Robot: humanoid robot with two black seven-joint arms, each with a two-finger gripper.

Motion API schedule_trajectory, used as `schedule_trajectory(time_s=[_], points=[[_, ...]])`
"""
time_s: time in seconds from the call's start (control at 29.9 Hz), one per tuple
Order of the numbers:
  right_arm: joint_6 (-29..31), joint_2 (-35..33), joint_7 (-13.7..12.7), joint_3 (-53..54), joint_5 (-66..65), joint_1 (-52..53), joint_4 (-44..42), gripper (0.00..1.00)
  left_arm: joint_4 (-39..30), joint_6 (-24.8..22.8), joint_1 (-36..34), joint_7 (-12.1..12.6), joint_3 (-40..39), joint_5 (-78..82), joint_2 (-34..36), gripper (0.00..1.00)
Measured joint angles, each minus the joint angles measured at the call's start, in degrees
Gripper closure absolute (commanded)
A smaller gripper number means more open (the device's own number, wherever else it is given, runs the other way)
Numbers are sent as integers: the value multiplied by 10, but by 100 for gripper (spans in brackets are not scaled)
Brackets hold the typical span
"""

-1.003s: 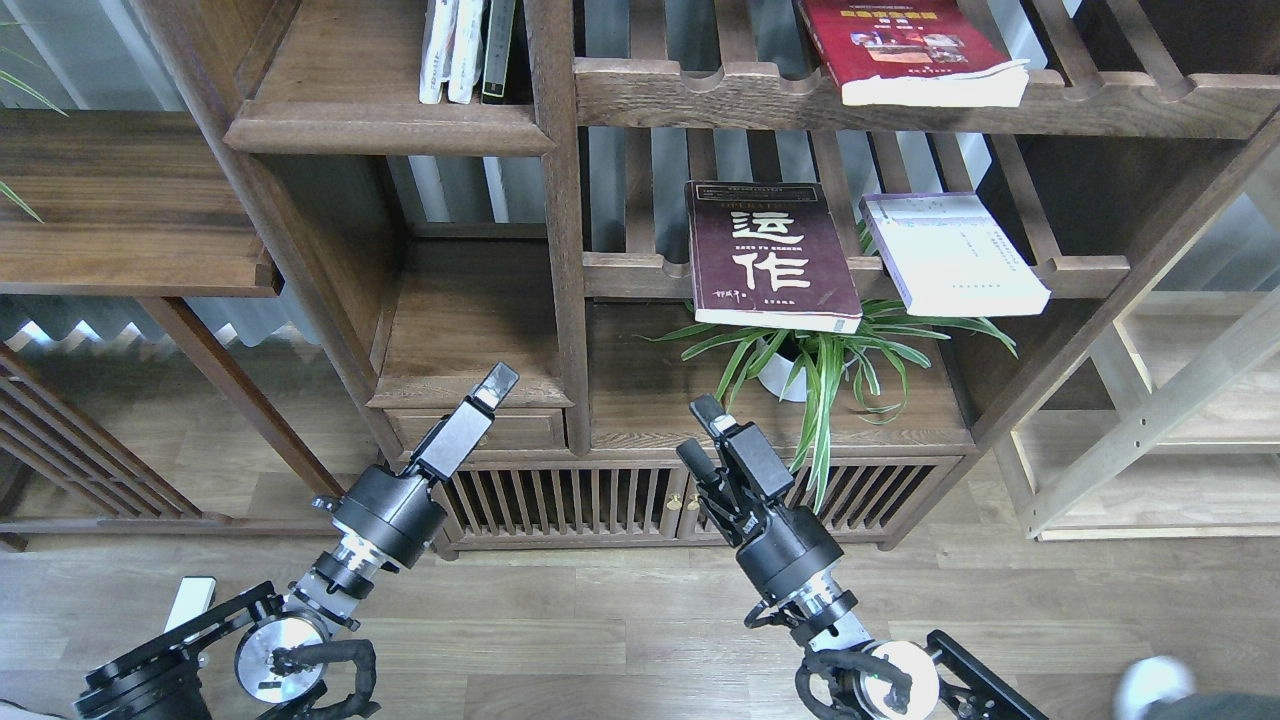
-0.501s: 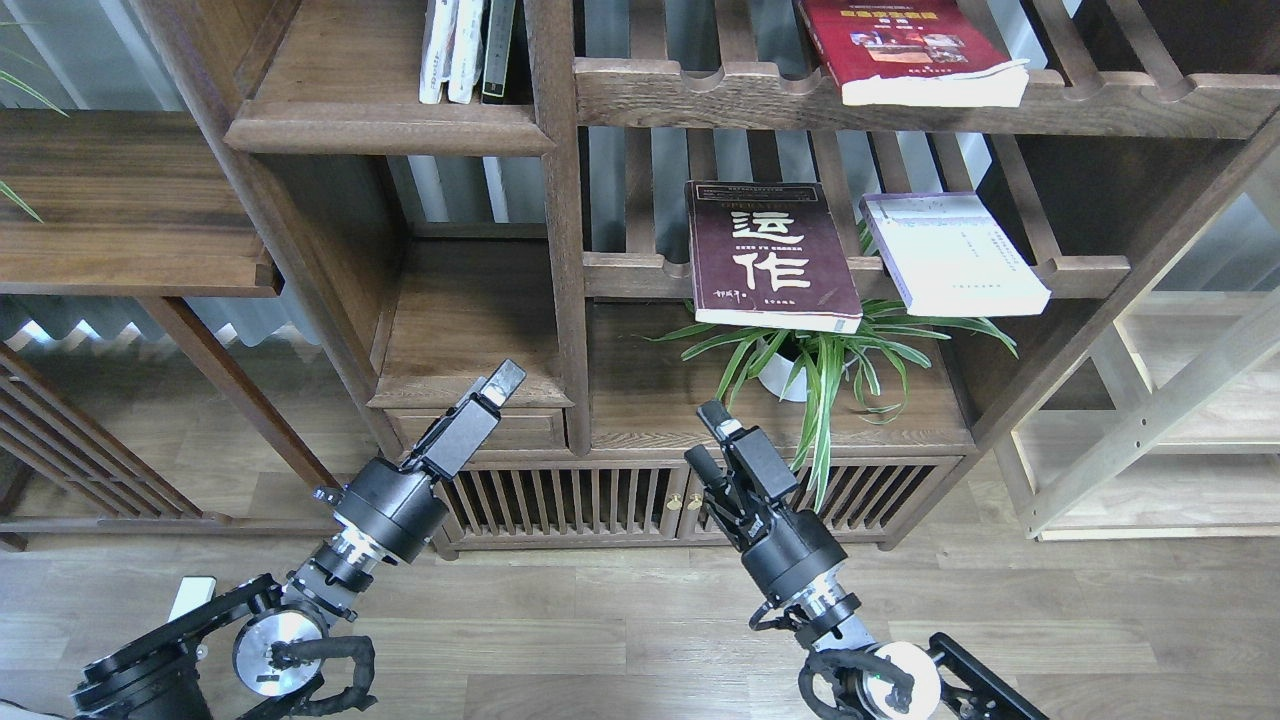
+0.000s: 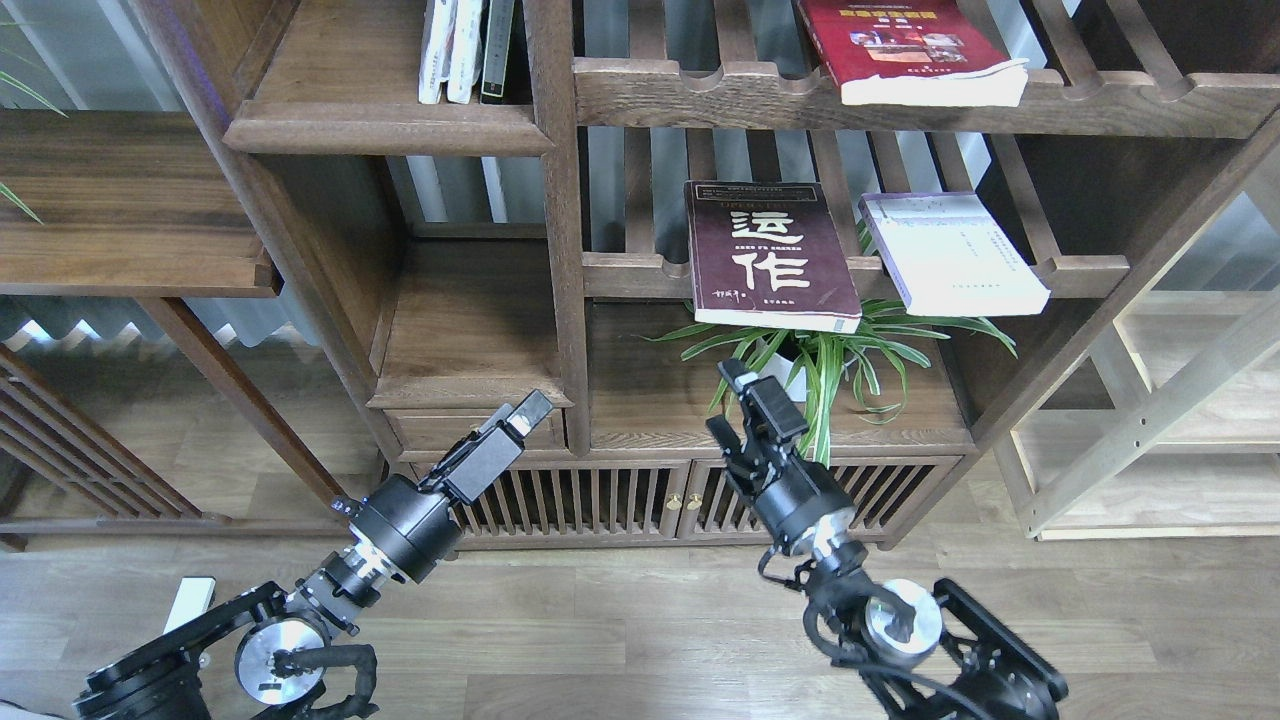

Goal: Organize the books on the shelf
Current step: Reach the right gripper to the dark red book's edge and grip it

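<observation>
A dark maroon book (image 3: 772,255) with big white characters lies flat on a slatted shelf, overhanging its front rail. A white book (image 3: 950,255) with a lavender band lies flat to its right. A red book (image 3: 905,45) with a yellow title lies flat on the slatted shelf above. The solid shelf (image 3: 385,130) with a moulded edge is at the upper left. My right gripper (image 3: 728,402) is open and empty, below the maroon book. My left gripper (image 3: 525,412) points up and right, below the solid boards; its fingers cannot be told apart.
Three thin books (image 3: 465,50) stand upright on the solid shelf against the post. A potted spider plant (image 3: 810,365) sits right beside my right gripper. A lower solid board (image 3: 470,335) and a slatted cabinet (image 3: 600,495) lie under it.
My right gripper has moved forward and right, closer to the maroon book and the plant. My left gripper has shifted right and tilted lower. The books have not moved.
</observation>
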Motion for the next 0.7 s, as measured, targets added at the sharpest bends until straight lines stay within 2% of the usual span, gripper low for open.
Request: schedule_trajectory(time_s=[0.17, 0.4, 0.7], points=[[-33, 0, 21, 15, 4, 27, -13, 0, 6, 0, 6, 0, -10, 0, 1, 1], [-39, 0, 59, 23, 4, 67, -51, 1, 13, 0, 14, 1, -11, 0, 2, 1], [-41, 0, 68, 45, 5, 97, -96, 1, 14, 0, 18, 2, -11, 1, 2, 1]])
